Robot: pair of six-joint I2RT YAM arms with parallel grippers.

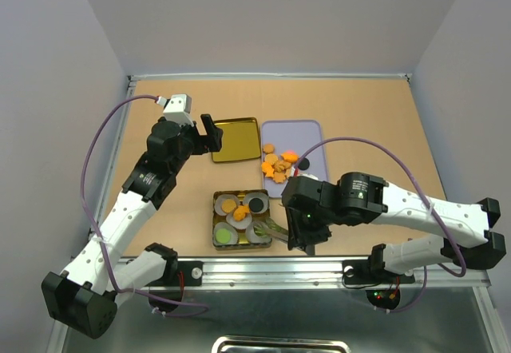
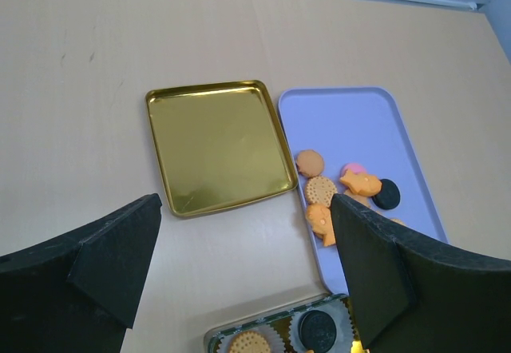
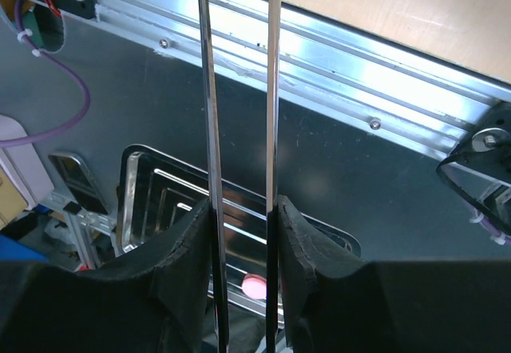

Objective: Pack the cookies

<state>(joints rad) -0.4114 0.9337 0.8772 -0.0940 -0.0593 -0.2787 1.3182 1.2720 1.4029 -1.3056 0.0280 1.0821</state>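
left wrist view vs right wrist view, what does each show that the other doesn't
Only left wrist: the gold lid, the lavender tray with loose cookies, a corner of the cookie tin, and the left gripper with open jaws. Only right wrist: metal tongs clamped in the right gripper, the aluminium rail and a steel tray holding a pink piece. Both: the tan table.

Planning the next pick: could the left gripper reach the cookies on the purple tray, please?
Probably yes: the left gripper hangs open above the gold lid beside the tray, with nothing between it and the cookies.
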